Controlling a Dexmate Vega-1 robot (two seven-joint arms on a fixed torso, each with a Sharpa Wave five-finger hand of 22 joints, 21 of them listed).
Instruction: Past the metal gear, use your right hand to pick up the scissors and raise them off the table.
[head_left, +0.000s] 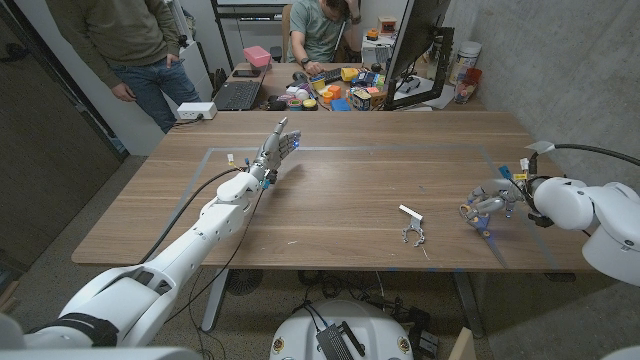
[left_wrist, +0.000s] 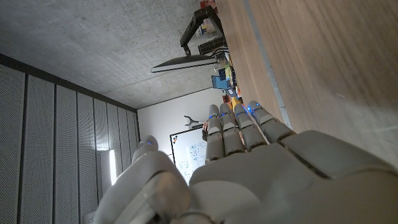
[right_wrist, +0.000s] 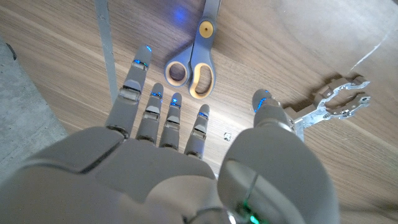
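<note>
Nearest in the head view, the left hand (head_left: 275, 147) waits just left of centre, fingers straight, holding nothing. From the right wrist, the right hand (right_wrist: 186, 134) hovers spread above the scissors (right_wrist: 198, 59), the metal gear (right_wrist: 333, 102) nearby. Reaching step; next, close around the handles.

The table (head_left: 340, 190) is wood with a smooth, matt brown grain, and pale tape lines (right_wrist: 104, 43) lie flat on it; the scissors (right_wrist: 198, 56) have smooth plastic handles, grey outside with a yellow-orange lining in the loops, and a dull grey blade stem; the metal gear piece (right_wrist: 333, 102) is bare silvery metal, lightly shiny, with toothed edges; the right hand (right_wrist: 186, 155) is covered in smooth grey plastic shells with a soft satin sheen; the left hand (left_wrist: 249, 162) has the same pale, smooth plastic casing; the wall (head_left: 560, 60) behind looks like rough grey concrete.
</note>
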